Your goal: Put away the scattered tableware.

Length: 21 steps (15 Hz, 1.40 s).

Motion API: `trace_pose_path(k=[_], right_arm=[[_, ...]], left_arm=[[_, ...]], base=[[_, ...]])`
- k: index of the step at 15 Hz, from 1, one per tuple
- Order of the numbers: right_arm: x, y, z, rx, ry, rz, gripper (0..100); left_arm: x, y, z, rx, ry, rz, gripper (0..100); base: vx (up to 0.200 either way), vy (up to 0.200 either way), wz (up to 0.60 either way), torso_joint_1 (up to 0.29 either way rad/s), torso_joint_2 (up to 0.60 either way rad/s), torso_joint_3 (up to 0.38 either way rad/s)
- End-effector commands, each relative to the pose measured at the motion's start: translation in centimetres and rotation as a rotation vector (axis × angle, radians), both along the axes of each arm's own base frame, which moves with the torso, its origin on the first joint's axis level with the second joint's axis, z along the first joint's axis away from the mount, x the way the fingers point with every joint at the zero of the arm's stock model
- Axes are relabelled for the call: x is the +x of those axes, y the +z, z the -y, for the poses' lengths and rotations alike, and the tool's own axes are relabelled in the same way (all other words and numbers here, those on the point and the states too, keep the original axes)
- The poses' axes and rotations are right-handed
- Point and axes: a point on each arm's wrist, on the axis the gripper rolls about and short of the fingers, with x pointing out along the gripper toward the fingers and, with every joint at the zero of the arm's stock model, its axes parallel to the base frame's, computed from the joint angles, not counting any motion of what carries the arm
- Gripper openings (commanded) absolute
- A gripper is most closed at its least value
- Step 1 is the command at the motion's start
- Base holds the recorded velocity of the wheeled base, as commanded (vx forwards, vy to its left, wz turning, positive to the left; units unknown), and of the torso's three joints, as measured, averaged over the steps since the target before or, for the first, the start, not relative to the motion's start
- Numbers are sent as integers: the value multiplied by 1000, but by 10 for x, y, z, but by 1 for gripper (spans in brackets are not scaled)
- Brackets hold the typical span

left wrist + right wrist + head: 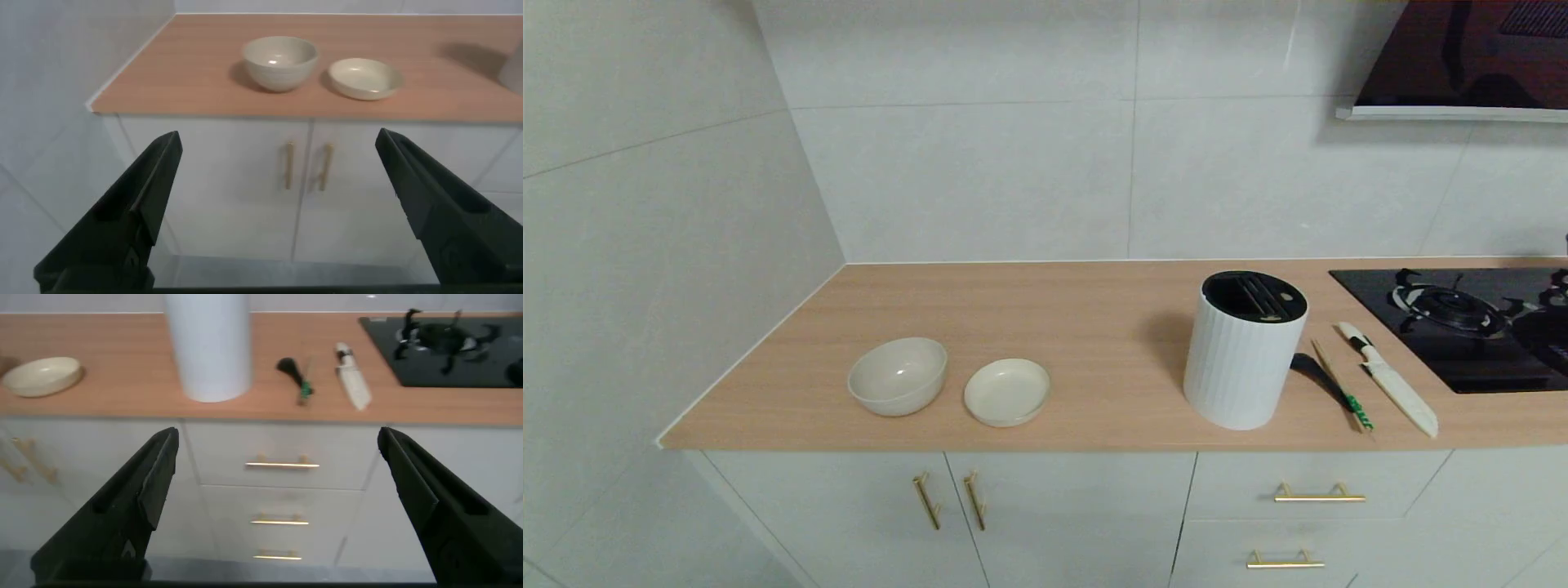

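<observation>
The left pincer (278, 140), fingers apart, hangs before the cabinet (245, 188) below the bowl (898, 376) and dish (1007, 392), which sit side by side on the tabletop (1054, 310). The right pincer (276, 437), also apart, faces the holder (1241, 359). Spoon (1307, 366), chopsticks (1320, 352) and knife (1392, 380) lie between holder and stove (1462, 327)

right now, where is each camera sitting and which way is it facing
Head view: on the robot's head, above the countertop, looking forward and down, from deep bowl to hob.
Left wrist view: low before the cabinet doors, facing the deep bowl; the open left gripper frames it.
Right wrist view: low before the drawers, facing the white holder and knife; the open right gripper frames them.
Shared: both wrist views catch the shallow dish.
</observation>
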Motion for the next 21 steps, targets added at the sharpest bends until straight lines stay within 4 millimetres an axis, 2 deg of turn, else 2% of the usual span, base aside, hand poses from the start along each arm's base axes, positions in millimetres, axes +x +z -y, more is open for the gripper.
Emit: trace_pose_path(k=[1, 16, 21], right_arm=[[0, 0, 0, 0, 0, -1, 100], [0, 0, 0, 2, 0, -1, 100], [0, 0, 0, 2, 0, -1, 100]], left_arm=[[0, 0, 0, 0, 1, 0, 100], [0, 0, 0, 0, 1, 0, 100], [0, 0, 0, 3, -1, 0, 100]], base=[[0, 200, 0, 7, 7, -7], [0, 200, 0, 3, 3, 1], [0, 0, 0, 0, 0, 0]])
